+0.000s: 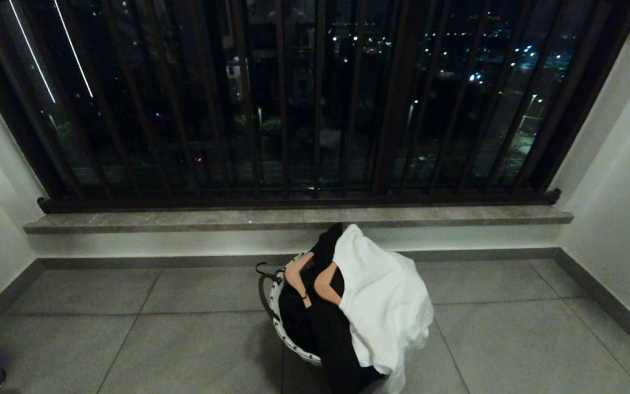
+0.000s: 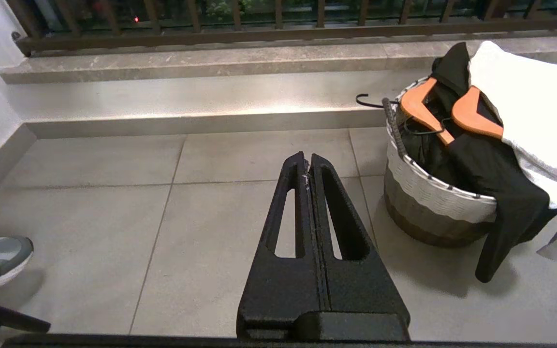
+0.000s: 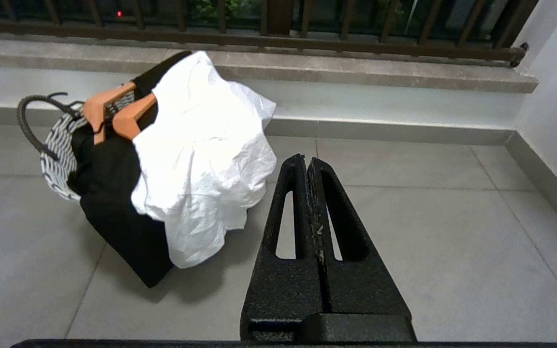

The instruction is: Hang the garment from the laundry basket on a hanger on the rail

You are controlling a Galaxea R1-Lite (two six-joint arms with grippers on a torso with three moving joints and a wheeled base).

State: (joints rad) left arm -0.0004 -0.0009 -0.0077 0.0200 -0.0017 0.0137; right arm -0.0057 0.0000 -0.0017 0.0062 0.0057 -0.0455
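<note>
Low over the grey floor tiles [image 2: 90, 203], left pincer [image 2: 308, 162] and right pincer [image 3: 306, 163] both closed, empty, short of the round white-and-black woven laundry basket [image 1: 287, 334], draped with white garment [image 1: 383, 306], black garment [image 1: 326, 334], two wooden hangers [image 2: 472, 116] inside; nothing hung yet.

Closed black right end effector [image 3: 306, 162] above grey floor tiles [image 3: 428, 251]; beside it, laundry basket [image 3: 58, 150] draped with white garment [image 3: 201, 159], black garment [image 3: 114, 193], orange hangers [image 3: 114, 113].
</note>
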